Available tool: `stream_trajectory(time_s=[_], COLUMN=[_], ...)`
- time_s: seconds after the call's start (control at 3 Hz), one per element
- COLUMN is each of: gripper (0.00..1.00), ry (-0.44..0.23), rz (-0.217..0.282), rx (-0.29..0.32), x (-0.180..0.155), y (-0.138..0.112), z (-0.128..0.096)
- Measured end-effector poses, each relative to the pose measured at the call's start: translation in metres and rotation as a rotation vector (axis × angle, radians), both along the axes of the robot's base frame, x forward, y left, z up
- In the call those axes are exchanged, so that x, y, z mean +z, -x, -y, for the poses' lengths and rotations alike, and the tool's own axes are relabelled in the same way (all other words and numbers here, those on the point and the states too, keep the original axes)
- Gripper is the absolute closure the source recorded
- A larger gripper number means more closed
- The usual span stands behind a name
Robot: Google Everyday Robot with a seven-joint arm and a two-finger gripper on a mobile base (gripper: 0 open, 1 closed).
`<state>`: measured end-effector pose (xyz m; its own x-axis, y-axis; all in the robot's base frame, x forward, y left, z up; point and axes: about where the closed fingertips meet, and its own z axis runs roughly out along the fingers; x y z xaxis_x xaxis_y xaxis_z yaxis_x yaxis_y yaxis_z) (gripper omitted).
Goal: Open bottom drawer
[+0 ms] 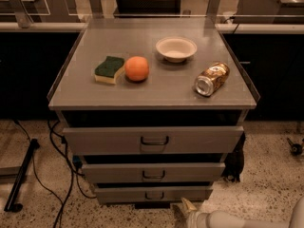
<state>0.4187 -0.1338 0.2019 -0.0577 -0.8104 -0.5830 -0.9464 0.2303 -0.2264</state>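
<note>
The bottom drawer [154, 194] is the lowest and narrowest grey front of the cabinet, with a small dark loop handle [154, 195] at its centre. It looks pushed in. My gripper [182, 207] is at the bottom edge of the camera view, just below and to the right of that drawer's front, close to the floor. Its white arm [237, 220] runs off to the lower right. The gripper is not touching the handle.
The cabinet top [152, 91] carries a green-and-yellow sponge [109, 69], an orange [137, 68], a white bowl [176, 48] and a lying can [212, 79]. The middle drawer [153, 172] and top drawer [153, 139] sit above. Cables [61, 175] and a black stand [21, 179] lie on the floor at left.
</note>
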Motion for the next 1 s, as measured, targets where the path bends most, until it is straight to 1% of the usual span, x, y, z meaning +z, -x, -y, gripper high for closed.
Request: stream_trajectory(time_s=[0.33,0.67,1.0], gripper=[0.0,0.0,0.0], ry=[0.013,0.027,0.04], rz=[0.043,0.071,0.079], rx=[-0.013,-0.03,-0.042], x=[-0.001,-0.002,-0.009], y=[-0.015,-0.033,-0.053], z=[0.006,0.015,0.022])
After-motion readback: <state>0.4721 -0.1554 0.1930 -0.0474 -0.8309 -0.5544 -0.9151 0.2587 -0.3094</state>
